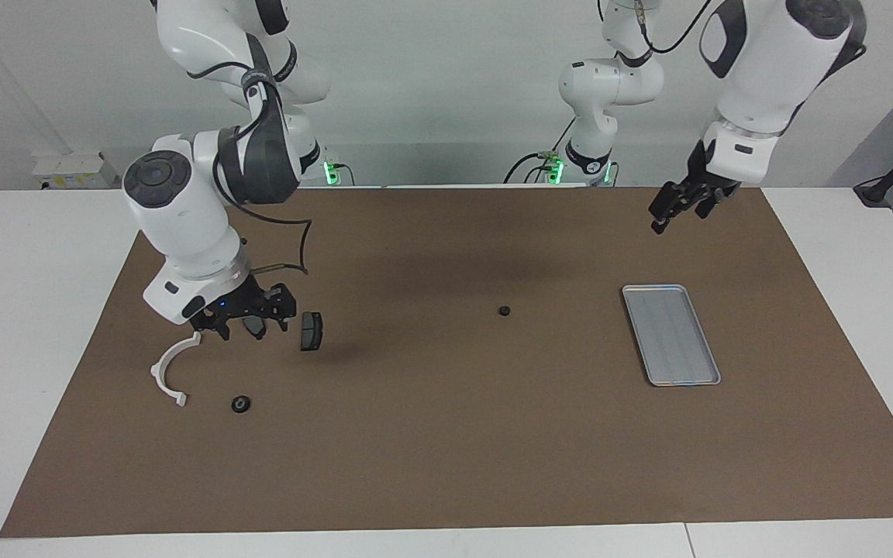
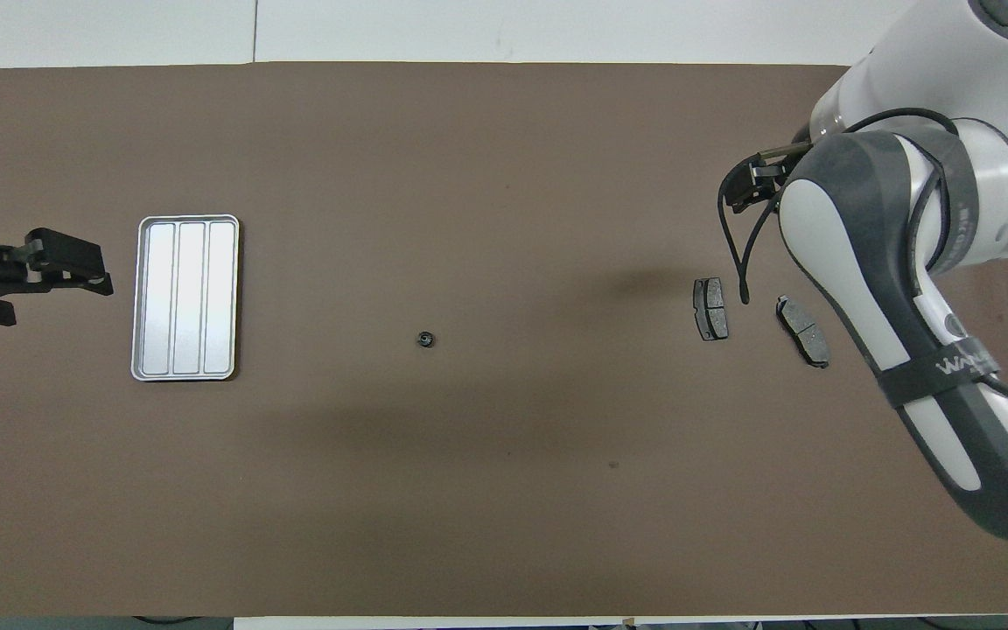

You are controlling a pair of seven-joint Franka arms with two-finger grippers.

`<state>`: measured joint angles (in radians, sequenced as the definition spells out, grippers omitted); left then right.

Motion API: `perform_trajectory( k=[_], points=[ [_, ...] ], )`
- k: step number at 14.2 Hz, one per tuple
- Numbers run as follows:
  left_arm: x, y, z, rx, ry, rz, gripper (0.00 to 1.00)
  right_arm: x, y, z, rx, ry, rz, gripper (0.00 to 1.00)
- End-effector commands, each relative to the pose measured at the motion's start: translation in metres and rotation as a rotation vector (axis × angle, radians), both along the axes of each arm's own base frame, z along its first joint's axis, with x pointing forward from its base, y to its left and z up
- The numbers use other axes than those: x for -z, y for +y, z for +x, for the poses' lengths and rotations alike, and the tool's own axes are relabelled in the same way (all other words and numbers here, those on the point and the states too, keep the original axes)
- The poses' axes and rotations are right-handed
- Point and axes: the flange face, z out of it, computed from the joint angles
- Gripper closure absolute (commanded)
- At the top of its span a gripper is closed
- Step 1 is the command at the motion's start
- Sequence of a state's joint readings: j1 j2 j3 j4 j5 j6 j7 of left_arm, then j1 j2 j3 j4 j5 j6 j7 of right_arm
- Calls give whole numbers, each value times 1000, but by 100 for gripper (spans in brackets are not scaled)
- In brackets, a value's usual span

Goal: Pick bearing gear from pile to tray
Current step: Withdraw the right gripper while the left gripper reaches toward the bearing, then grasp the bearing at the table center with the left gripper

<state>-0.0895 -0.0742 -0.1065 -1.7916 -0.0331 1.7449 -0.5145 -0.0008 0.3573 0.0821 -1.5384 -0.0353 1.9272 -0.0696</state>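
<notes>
A small black bearing gear lies alone on the brown mat, between the pile and the tray. The silver ribbed tray sits toward the left arm's end with nothing in it. The pile lies at the right arm's end: a white half-ring bracket, two brake pads and a black round piece. My right gripper hangs open and empty high above the mat. My left gripper hangs open in the air, beside the tray.
The brown mat covers most of the white table. In the overhead view my right arm hides the bracket and the round piece of the pile.
</notes>
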Motion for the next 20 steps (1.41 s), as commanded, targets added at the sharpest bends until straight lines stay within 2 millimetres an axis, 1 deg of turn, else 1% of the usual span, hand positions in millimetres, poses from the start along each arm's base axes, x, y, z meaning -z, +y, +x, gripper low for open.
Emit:
perform_trajectory(
  k=[1, 2, 3, 4, 5, 6, 7, 8, 9, 10, 11, 12, 13, 14, 15, 17, 18, 20],
  points=[
    [33, -32, -8, 6, -7, -7, 0, 31, -37, -9, -44, -50, -10, 0],
    [50, -50, -2, 8, 1, -9, 0, 43, -43, -8, -41, -55, -15, 0],
    [72, -77, 3, 18, 6, -11, 0, 53, -45, -5, -44, -58, -21, 0],
    [76, -92, 6, 14, -32, -29, 0, 62, -49, -2, -45, -66, -28, 0],
    [86, -97, 3, -29, -42, -54, 0, 70, -58, 2, -38, -79, -33, 0],
    [95, -99, -3, -65, -45, -61, 0, 79, -59, 5, -40, -87, -34, 0],
    [99, -110, -4, -74, -61, -70, 0, 92, -60, 9, -41, -93, -32, 0],
    [105, -125, -5, -102, -73, -83, 0, 106, -64, 14, -40, -104, -30, 0],
    [126, -132, 2, -181, -51, -78, 0, 120, -69, 18, -40, -119, -27, 0],
    [138, -138, 3, -207, -36, -68, 0, 133, -72, 22, -42, -129, -25, 0],
    [146, -146, 1, -193, -26, -60, 0, 145, -76, 24, -33, -122, -18, 0],
    [169, -158, 0, -163, -10, -24, 0, 148, -76, 27, -26, -120, -15, 0],
    [189, -176, -3, -120, -7, 3, 0, 150, -74, 28, -22, -119, -9, 0],
    [214, -188, -5, -100, 13, 13, 0, 152, -73, 28, -18, -116, -4, 0],
    [232, -193, -4, -109, 24, 14, 0, 157, -73, 28, -6, -107, 1, 0],
    [253, -212, -4, -173, -5, -15, 0, 158, -69, 25, 33, -53, 8, 0],
    [258, -212, -4, -175, -8, -17, 0, 155, -66, 24, 64, -16, 12, 0],
    [262, -211, -4, -176, -6, -14, 9, 153, -60, 25, 73, -13, 11, 0]
  ],
)
